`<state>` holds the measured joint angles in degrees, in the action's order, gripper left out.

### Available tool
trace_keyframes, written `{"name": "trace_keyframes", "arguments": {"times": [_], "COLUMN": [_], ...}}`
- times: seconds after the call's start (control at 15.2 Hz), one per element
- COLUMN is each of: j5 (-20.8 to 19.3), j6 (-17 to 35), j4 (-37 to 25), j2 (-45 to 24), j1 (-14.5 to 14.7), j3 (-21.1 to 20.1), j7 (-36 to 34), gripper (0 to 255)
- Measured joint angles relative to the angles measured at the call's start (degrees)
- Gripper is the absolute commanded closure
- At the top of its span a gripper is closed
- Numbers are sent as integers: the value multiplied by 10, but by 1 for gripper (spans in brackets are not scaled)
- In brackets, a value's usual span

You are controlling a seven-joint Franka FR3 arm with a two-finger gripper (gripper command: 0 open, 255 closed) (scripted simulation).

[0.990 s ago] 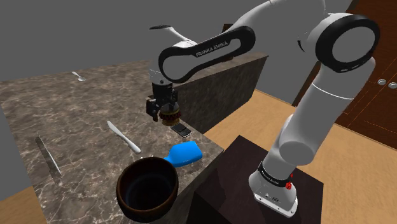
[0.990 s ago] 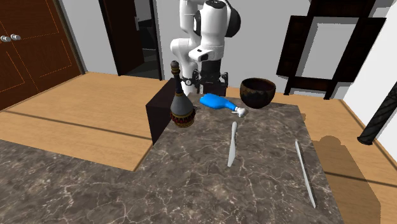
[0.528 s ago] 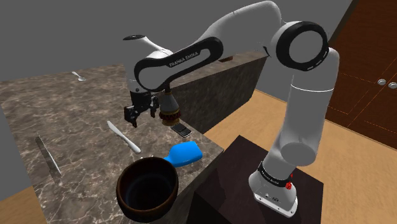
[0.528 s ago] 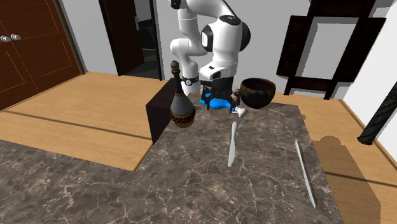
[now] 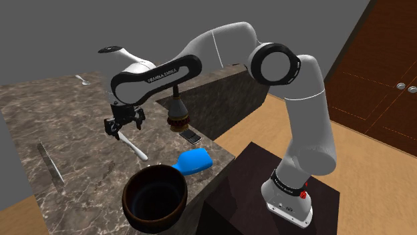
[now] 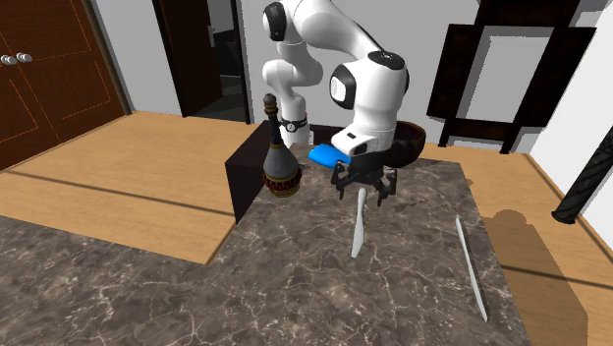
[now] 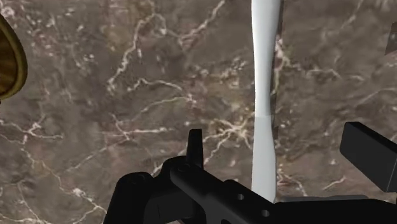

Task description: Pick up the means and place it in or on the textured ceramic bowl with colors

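A white table knife (image 5: 131, 144) lies flat on the dark marble counter (image 5: 73, 123). My gripper (image 5: 123, 125) hangs open just above the knife's end nearest the dark bottle. In the wrist view the knife (image 7: 264, 95) runs between the two black fingers (image 7: 195, 147), which stand wide apart and do not touch it. From the second exterior view the gripper (image 6: 362, 187) hovers over the far end of the knife (image 6: 360, 226). The dark brown bowl (image 5: 154, 198) stands at the counter's near corner, its inside dark; it is partly hidden behind the arm as bowl (image 6: 405, 140).
A blue object (image 5: 194, 161) lies between the bowl and the counter edge. A brown bottle (image 5: 178, 113) stands upright beside a small dark device (image 5: 192, 137). A long grey utensil (image 5: 50, 162) and a spoon (image 5: 82, 80) lie farther off. The stand (image 5: 281, 193) sits below.
The arm has swung from the bottle towards the shoulder view's left and lowered. The gripper now sits over the white knife's end, still open. Nothing on the counter has moved.
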<state>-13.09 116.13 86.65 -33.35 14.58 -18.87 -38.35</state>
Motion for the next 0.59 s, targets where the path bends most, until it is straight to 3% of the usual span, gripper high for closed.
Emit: {"name": "trace_keyframes", "arguments": {"times": [0.59], "j5": [-13], "j6": [40], "j4": [1], "j2": [-40], "j1": [8], "j3": [8], "j7": [-11], "gripper": [0]}}
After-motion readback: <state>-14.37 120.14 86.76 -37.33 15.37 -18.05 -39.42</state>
